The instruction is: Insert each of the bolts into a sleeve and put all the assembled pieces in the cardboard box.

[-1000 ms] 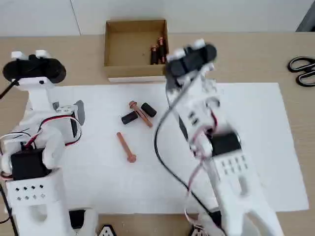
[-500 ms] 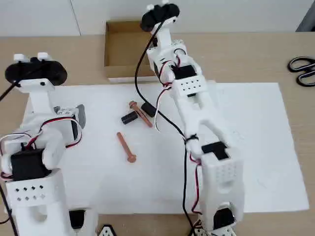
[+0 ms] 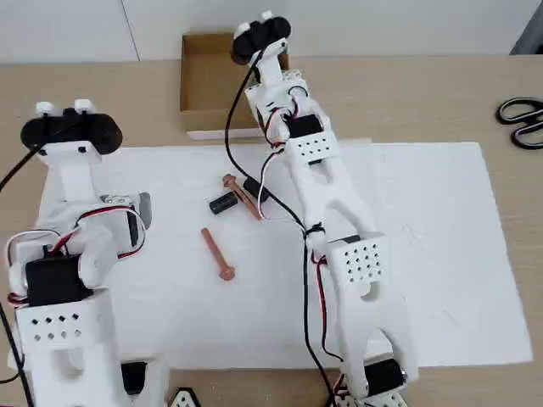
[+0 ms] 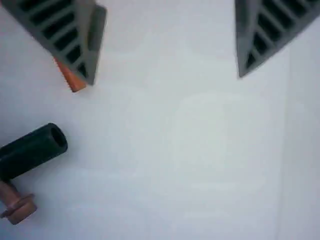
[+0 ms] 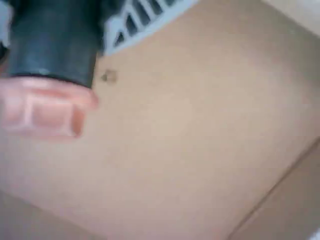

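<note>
The right arm (image 3: 327, 203) stretches to the far side of the surface (image 3: 424, 93), over the cardboard box (image 3: 204, 85). Its right claw (image 5: 95, 35) hangs inside the box above the bare cardboard floor. It is clamped on an assembled piece (image 5: 52, 47): a black sleeve with a bolt's hexagonal head sticking out of one end.

The left claw (image 4: 165, 55) hangs just above the left part of the white sheet (image 3: 424, 237), with its grey fingers (image 4: 65, 30) spread wide and nothing between them.

Near the middle of the sheet, one bolt (image 3: 243, 197) lies slanted between two loose black sleeves. The left sleeve (image 3: 223, 203) and the right sleeve (image 3: 255, 188) are each just beside it. A second bolt (image 3: 218, 253) lies alone a little nearer, its head towards the near edge, apart from the others.

A pair of scissors (image 3: 522, 110) rests on the bare surface at the far right, well away from the sheet's parts.
</note>
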